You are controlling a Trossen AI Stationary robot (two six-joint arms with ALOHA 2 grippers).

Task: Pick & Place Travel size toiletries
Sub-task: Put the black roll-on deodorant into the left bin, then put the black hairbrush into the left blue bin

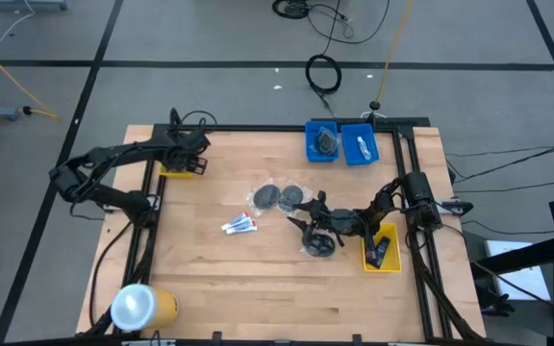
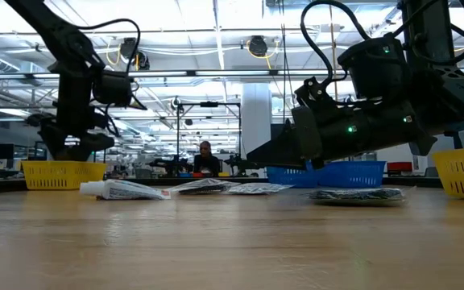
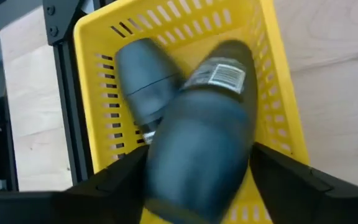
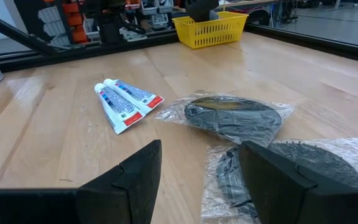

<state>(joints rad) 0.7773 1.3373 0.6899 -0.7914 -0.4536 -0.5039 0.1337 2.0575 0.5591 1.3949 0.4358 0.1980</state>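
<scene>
My left gripper [image 1: 188, 159] is over the yellow bin [image 1: 176, 170] at the table's far left and is opening to let go of a dark grey mini bottle [image 3: 197, 143]. A second dark bottle [image 3: 145, 74] lies in that bin [image 3: 278, 106]. My right gripper [image 1: 304, 223] is open and empty, low over the table's middle. Two bagged grey discs [image 1: 265, 197] [image 1: 296, 197] and two white tubes [image 1: 239, 226] lie flat on the table ahead of it. A third bagged disc [image 1: 320, 246] lies under its wrist. In the right wrist view [image 4: 201, 180] the discs [image 4: 235, 118] [image 4: 319, 162] lie just past the fingers. My left gripper is letting the dark bottle go from between its two fingers [image 3: 120, 183], near the bottle's lower end. The fingers come from above, pointing down into the bin. The bottle is clear of the bin floor, and its labelled end [image 3: 222, 74] points toward the bin.
Two blue bins [image 1: 322, 141] [image 1: 359, 144] stand at the far edge. A second yellow bin [image 1: 381, 248] with a dark bottle sits at the right. A big yellow tub stands at the near left corner. Bare wood lies along the near edge.
</scene>
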